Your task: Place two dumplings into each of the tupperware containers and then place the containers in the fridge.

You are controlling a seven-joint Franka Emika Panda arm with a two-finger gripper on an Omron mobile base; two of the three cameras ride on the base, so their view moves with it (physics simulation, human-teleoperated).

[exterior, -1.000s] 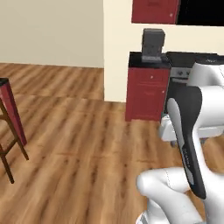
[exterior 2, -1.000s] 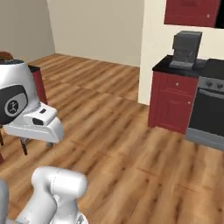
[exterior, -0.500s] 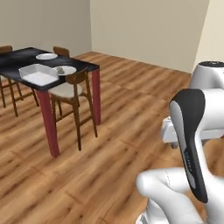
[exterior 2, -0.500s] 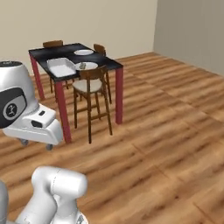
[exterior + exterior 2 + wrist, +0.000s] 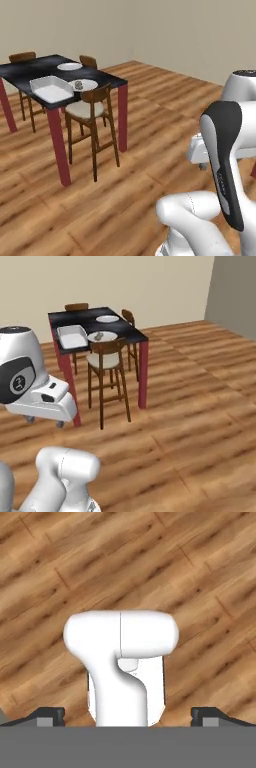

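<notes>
A deep white tupperware container sits on the black-topped table. Beside it a round white plate carries small olive-brown dumplings. My gripper hangs far from the table, low over bare wooden floor, pointing down. It is open, its dark fingertips stand wide apart and nothing is between them. In the right base view the gripper is at the left, near the table's front leg. The fridge is out of view.
A second white plate lies farther back on the table. A wooden stool-like chair stands at the table's near corner, and more chairs stand behind. Wooden floor spreads wide to the right.
The whole picture has swung: the base has turned from the red kitchen cabinets towards the dining table, which now sits nearer the middle. The gripper has stayed open.
</notes>
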